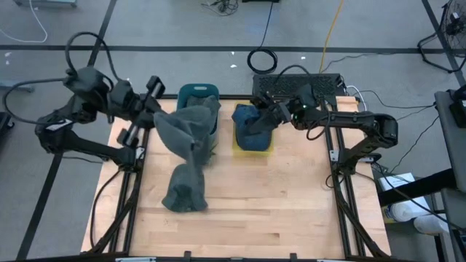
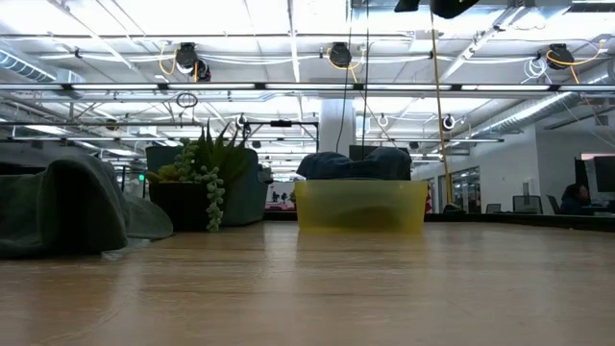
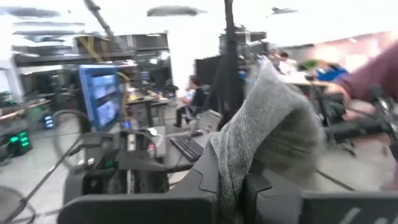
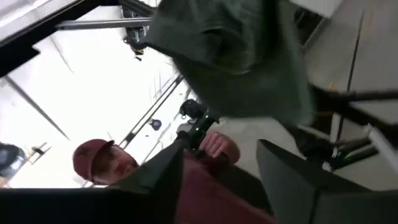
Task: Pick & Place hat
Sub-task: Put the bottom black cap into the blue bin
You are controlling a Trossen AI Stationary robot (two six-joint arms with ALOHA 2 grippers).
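A grey knit hat hangs in the air from my left gripper, and another grey hat lies toward the table's near side. The held hat spreads in front of a teal bin. In the low view the other grey hat is a mound on the wood. My left gripper is shut on the held hat. A blue hat lies in a yellow bin, and is also seen in the low view. My right gripper hovers at the blue hat's far side. Its fingers are open with nothing between them, and dark cloth lies beyond them. My left gripper pinches the grey hat's upper edge between its two fingers. It comes from the table's left side, roughly level. The knit cloth rises past the fingers in a bunched fold. The held hat is wholly raised, and the other grey hat lies on the table.
The teal bin, with a trailing plant in a dark pot in front of it, stands at the far edge, left of the yellow bin. A person in a maroon cap and shirt is beyond the table. Bare wood fills the near and right parts.
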